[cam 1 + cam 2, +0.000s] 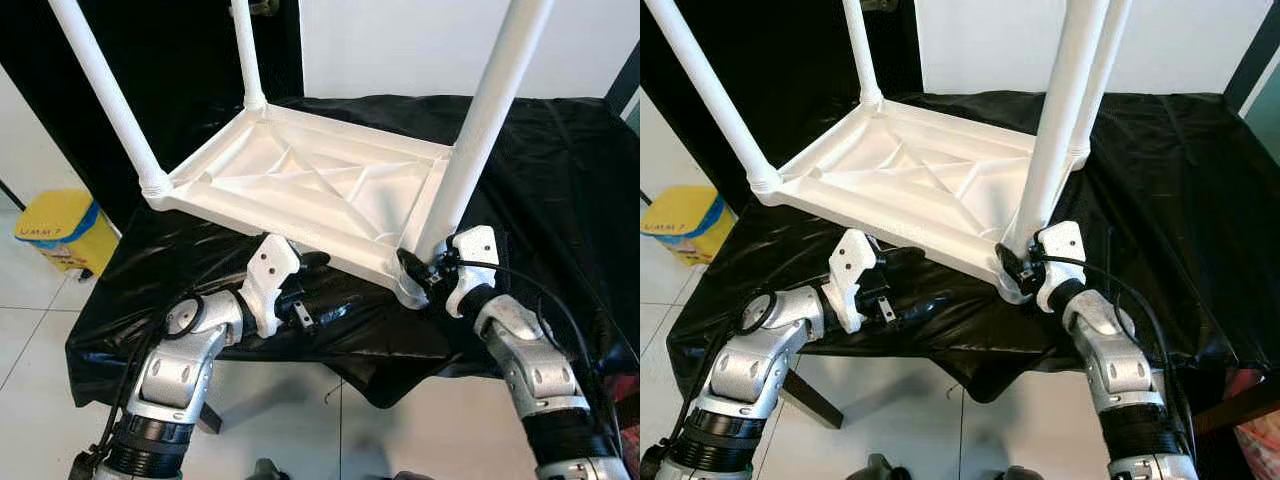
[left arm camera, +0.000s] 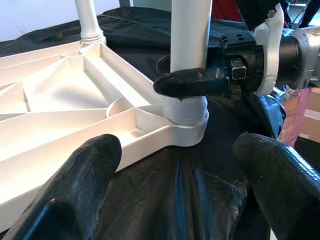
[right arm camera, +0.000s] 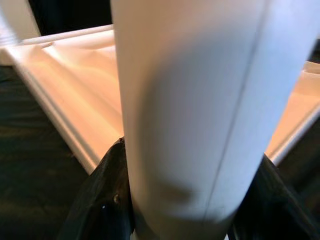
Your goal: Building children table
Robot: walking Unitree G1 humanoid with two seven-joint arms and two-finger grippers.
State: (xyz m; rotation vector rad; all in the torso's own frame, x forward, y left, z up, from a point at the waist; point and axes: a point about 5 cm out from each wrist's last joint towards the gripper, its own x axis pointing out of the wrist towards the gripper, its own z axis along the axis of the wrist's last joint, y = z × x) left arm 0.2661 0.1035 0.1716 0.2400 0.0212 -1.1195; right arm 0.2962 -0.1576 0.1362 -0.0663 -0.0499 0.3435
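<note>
A white plastic children's table (image 1: 300, 185) lies upside down on a black-covered bench (image 1: 560, 170), its white legs pointing up. My right gripper (image 1: 415, 270) is shut on the near-right leg (image 1: 480, 130) just above its socket at the table's corner. In the right wrist view the leg (image 3: 195, 100) stands between the black fingers (image 3: 102, 200). My left gripper (image 1: 318, 285) rests low over the black cloth in front of the table's near edge, open with nothing in it. In the left wrist view it (image 2: 175, 165) faces the leg base (image 2: 187, 112) and the right gripper's finger (image 2: 195, 82).
Other legs rise at the left corner (image 1: 105, 90) and the back corner (image 1: 247, 50). A yellow bin (image 1: 60, 225) stands on the white tiled floor to the left. The bench's front edge lies just below my grippers. A dark wall stands behind on the left.
</note>
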